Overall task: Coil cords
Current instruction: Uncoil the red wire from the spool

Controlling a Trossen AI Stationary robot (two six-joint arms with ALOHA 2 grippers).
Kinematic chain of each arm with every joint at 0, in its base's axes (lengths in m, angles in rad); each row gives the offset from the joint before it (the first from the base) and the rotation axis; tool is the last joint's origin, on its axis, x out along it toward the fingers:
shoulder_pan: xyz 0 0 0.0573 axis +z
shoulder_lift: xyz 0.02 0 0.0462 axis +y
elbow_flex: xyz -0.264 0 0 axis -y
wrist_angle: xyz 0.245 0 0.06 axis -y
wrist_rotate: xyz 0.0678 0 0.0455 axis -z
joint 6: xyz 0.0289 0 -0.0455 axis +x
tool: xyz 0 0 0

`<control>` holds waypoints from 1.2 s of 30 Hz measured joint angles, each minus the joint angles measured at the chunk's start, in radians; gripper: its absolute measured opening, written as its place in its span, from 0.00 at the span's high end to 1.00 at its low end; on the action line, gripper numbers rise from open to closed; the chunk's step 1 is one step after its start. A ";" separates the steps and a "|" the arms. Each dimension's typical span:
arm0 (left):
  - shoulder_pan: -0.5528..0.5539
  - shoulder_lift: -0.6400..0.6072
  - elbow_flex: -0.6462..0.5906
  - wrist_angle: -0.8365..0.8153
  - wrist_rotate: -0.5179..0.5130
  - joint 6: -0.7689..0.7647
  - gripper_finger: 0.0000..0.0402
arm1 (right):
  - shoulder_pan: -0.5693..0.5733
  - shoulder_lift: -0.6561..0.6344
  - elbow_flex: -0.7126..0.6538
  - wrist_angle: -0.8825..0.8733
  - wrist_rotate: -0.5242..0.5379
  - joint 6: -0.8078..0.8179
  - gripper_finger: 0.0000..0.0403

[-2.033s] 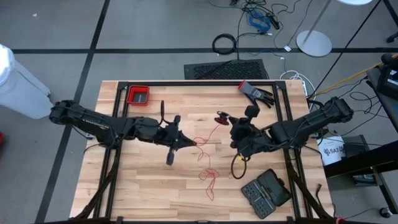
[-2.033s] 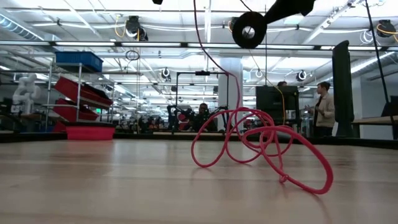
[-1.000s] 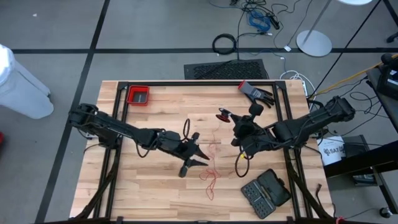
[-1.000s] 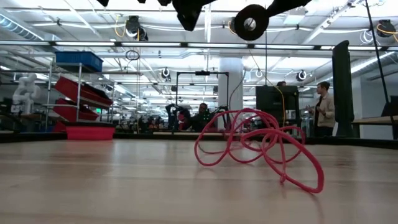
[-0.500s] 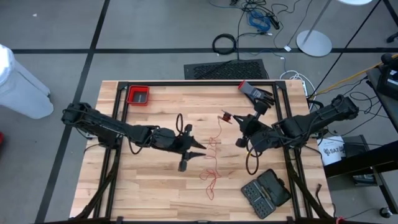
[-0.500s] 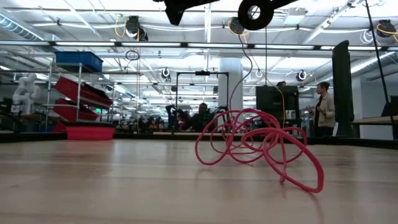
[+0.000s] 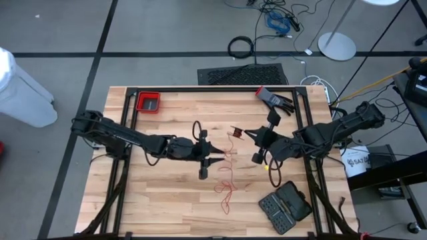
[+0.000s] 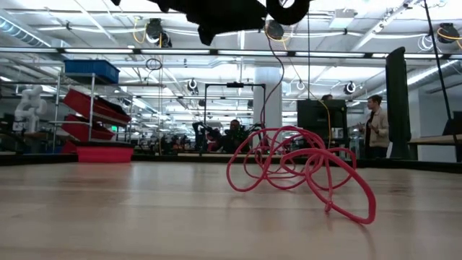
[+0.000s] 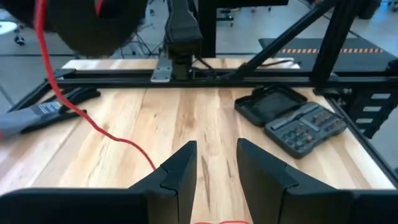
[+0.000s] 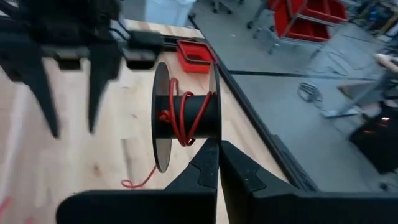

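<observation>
My right gripper (image 10: 217, 146) is clamped shut on the rim of the small black spool (image 10: 186, 115), holding it up off the desk (image 7: 153, 207) a little to the 3 o'clock side of centre. A few turns of the red cord (image 7: 225, 175) are wound on the spool's core, and from there the cord drops to the desk. Most of it lies as a loose tangle of loops just toward 6 o'clock from centre, partly raised off the wood, between my two arms. My left gripper (image 7: 212, 160) hovers over the middle of the desk, right at the 9 o'clock edge of that tangle, its fingers (image 9: 180, 171) standing partly apart with nothing between them; the cord runs past them without being pinched. A red bin (image 7: 148, 102) sits near the 11 o'clock corner, a black tool case (image 7: 285, 207) lies toward 5 o'clock, and a glove (image 7: 273, 100) rests near 1 o'clock.
</observation>
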 joint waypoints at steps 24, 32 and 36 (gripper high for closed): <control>0.026 0.082 -0.017 0.110 -0.199 0.056 0.70 | 0.000 -0.004 0.000 0.013 -0.075 -0.014 1.00; 0.024 0.096 -0.017 0.093 -0.151 0.124 0.65 | 0.000 -0.004 0.000 0.013 -0.081 -0.014 1.00; 0.029 0.124 -0.017 0.076 -0.143 0.134 0.58 | 0.000 -0.004 0.000 0.013 -0.105 -0.014 1.00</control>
